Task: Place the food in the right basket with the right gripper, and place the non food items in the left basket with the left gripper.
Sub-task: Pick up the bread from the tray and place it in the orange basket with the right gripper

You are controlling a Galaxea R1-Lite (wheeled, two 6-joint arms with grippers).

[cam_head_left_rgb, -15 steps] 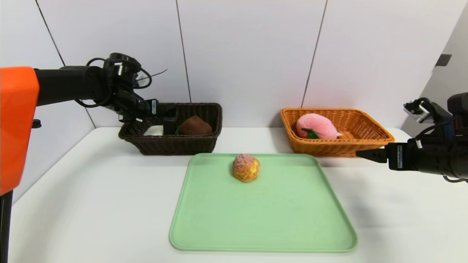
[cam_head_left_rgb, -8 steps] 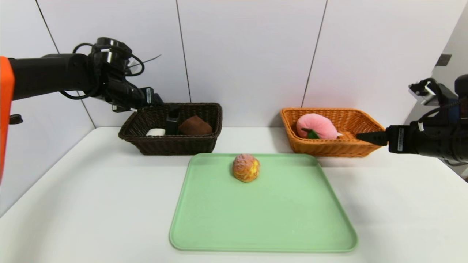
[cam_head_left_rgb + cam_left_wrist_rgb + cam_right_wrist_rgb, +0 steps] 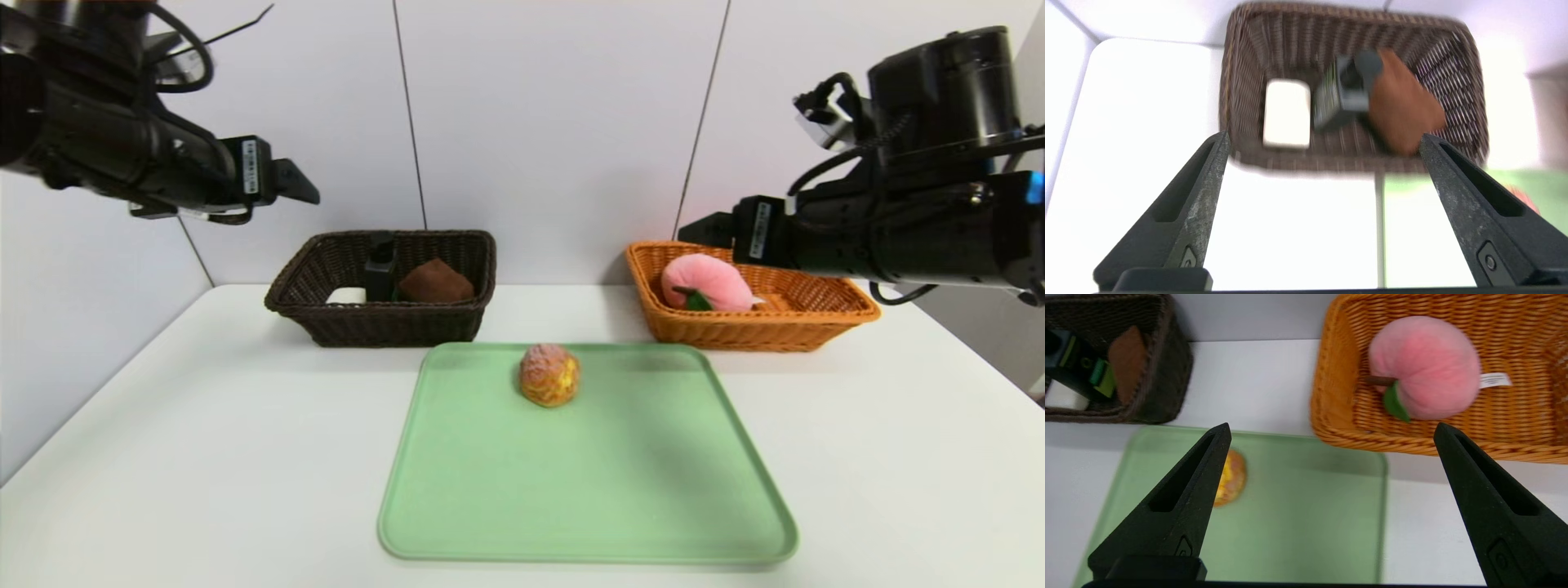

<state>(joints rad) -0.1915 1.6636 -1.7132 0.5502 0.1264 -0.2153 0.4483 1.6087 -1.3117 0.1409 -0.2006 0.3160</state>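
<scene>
White desk (image 3: 204, 457), green tray (image 3: 588, 506): one pastry (image 3: 549, 375) left, light, crumbly, soft. Best taken gently across middle. Left end effector (image 3: 1323, 143) and right end effector (image 3: 1331, 433) wide open, empty, raised.

Both baskets are woven wicker, the left (image 3: 384, 322) dark brown, the right (image 3: 751, 331) orange. The tray (image 3: 588, 490) is smooth matt green plastic. The peach (image 3: 706, 282) is fuzzy pink plush. The worktop (image 3: 204, 457) is smooth and white.
</scene>
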